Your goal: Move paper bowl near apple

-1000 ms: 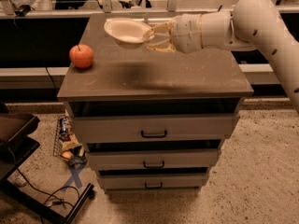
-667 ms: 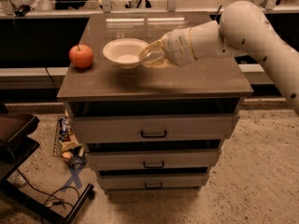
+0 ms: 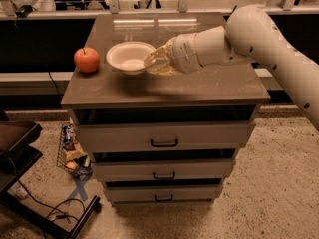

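Across the middle of the view stands the table [image 3: 214, 86], a brown-topped cabinet with three drawers [image 3: 164, 133] stacked below, each with a dark handle. From the right edge, the robot's pale arm [image 3: 264, 41] reaches leftwards over the table top, well above the surface. At the left half of the top sits the paper bowl [image 3: 128, 57], upright, its wide off-white rim flared; a dark shadow lies right under it, and I cannot tell whether its base touches the table. On the bowl's right rim is the gripper [image 3: 155, 62], its fingers closed narrowly on that rim, holding the bowl. Just beside the bowl, to its left and apart from it, the red-orange apple [image 3: 86, 60] rests near the table's left edge, stem upward.
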`<state>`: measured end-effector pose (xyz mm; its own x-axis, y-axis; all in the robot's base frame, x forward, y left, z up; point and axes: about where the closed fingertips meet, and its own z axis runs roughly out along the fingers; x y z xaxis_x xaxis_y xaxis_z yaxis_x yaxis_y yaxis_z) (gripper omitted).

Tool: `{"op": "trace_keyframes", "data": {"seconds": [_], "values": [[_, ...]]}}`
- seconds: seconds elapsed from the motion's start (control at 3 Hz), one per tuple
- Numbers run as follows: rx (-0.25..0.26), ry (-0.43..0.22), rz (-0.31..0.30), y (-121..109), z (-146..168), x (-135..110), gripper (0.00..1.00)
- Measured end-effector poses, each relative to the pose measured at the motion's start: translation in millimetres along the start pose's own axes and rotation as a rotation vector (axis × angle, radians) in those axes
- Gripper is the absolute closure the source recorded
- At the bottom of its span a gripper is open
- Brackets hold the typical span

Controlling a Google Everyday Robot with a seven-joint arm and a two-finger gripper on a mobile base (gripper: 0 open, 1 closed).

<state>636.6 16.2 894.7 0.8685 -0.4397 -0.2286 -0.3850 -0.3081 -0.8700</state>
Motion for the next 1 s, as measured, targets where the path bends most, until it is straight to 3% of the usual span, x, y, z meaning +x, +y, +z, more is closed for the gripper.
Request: {"op": "trace_keyframes", "data": {"seconds": [0.67,1.0], "values": [[-0.036,0.005,-0.015,12,20,7,1.0],[-0.036,0.001,-0.015,12,22,6,0.82]]}}
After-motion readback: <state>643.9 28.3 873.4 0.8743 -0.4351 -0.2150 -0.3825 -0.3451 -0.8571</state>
